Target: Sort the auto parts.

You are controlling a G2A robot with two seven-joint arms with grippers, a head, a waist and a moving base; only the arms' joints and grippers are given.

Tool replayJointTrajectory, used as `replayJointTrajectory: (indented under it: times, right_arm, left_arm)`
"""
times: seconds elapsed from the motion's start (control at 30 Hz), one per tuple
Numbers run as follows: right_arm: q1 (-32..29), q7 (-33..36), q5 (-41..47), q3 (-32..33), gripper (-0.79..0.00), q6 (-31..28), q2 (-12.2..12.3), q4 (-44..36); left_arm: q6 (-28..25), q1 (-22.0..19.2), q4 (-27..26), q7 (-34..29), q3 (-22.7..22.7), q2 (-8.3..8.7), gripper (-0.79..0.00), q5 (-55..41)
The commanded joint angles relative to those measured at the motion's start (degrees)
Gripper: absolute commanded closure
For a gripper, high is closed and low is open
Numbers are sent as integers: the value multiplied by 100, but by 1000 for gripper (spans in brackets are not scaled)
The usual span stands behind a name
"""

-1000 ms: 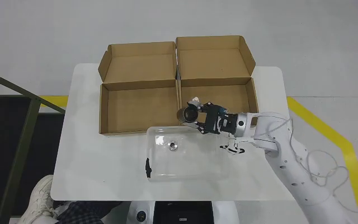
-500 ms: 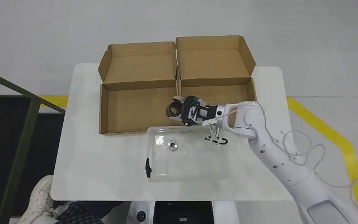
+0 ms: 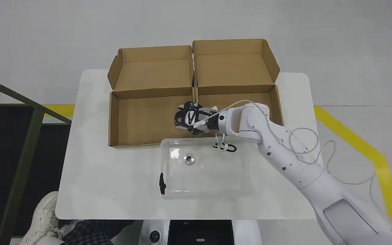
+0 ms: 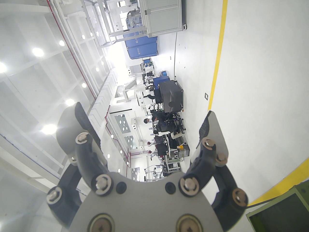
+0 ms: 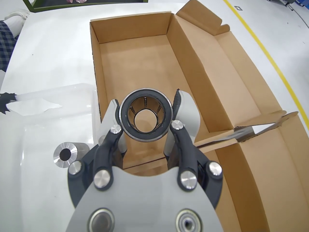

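Progress judged as early. One part, a ring bearing, was held pinched across its outer wall by the right gripper, the fingers pressed against it at either side. It was held above the 4 o'clock corner of the left cardboard box, just inside the wall, and had not been set down. Both this box and the right cardboard box, at 11 and 1 o'clock on the table, were seen with bare floors, so nothing was counted as sorted.

One part lay in the clear tray at 6 o'clock: a steel sleeve at the tray's 10 o'clock. A small black patch was on the tray itself, at its 8 o'clock edge.

The left gripper was seen spread wide with nothing in it, aimed away from the table.

Materials noted:
- Bearing: short hollow cylinder, dark rim, bright metal bore with rows of small balls.
- Sleeve: plain machined metal, thick wall, narrow dark bore, standing on end.
- Black patch: jagged outline, material not made out.
- Boxes: matt brown corrugated board, lids folded back.
- Tray: glossy, thin, transparent plastic, rounded corners.
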Motion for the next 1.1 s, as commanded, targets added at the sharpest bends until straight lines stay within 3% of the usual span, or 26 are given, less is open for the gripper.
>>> replayJointTrajectory:
  times: [0.0, 0.37, 0.63, 0.87, 1.07]
  right_arm:
    - [109, 79, 59, -109, 0, -11, -73, 165]
    - [484, 225, 200, -521, 0, -30, -422, 878]
    - [649, 303, 277, -602, -172, -149, -580, 1216]
    - [724, 361, 312, -641, -222, -232, -689, 1412]
    - [734, 368, 311, -643, -336, -292, -755, 1512]
  left_arm:
    - [0, 0, 0, 0, 0, 0, -785, 0]
    - [0, 0, 0, 0, 0, 0, -785, 0]
    - [0, 0, 0, 0, 0, 0, -785, 0]
    - [0, 0, 0, 0, 0, 0, -785, 0]
    - [0, 0, 0, 0, 0, 0, -785, 0]
